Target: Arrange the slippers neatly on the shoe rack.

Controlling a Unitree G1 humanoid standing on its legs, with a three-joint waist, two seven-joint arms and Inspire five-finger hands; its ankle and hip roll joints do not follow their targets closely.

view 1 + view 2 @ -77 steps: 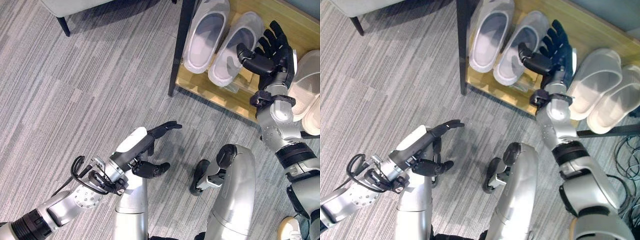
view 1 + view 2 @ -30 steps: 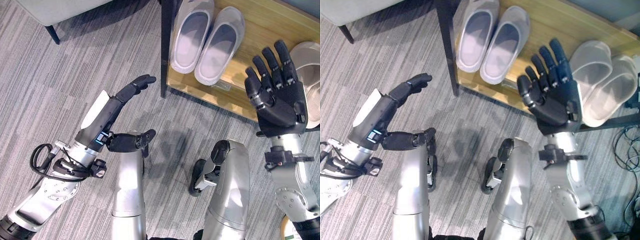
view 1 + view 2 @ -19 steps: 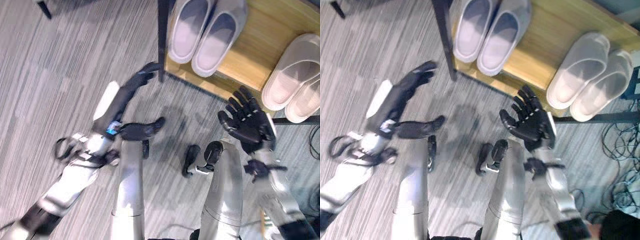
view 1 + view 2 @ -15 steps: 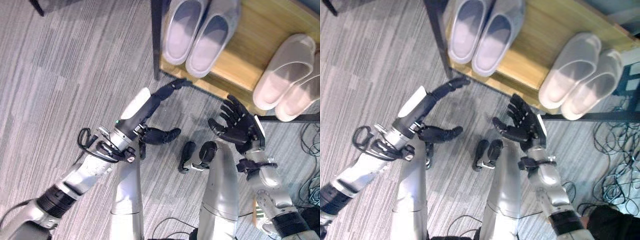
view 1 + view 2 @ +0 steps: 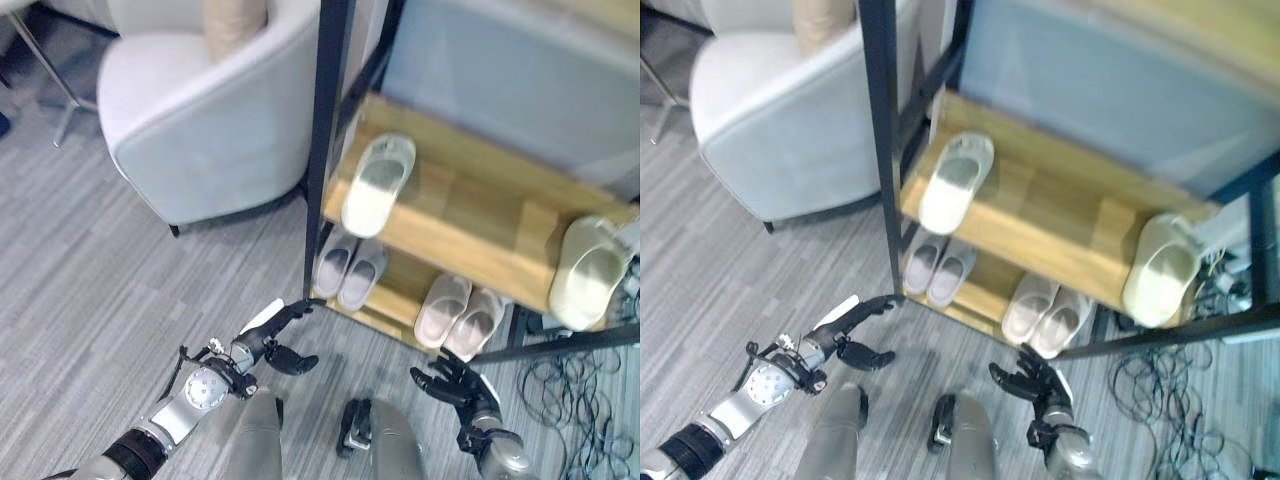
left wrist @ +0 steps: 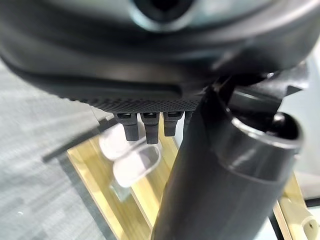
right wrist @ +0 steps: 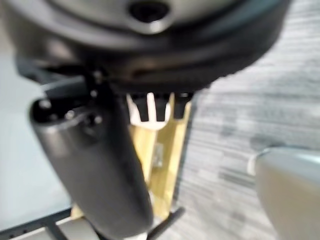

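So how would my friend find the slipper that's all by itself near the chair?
Find the wooden shoe rack beside the pale armchair. On its upper shelf, at the end nearest the armchair, lies the lone slipper. The slippers beneath it sit in pairs.

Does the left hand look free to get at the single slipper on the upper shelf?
Probably yes: the left hand is open and holds nothing, and the single slipper lies near the shelf's front with nothing before it.
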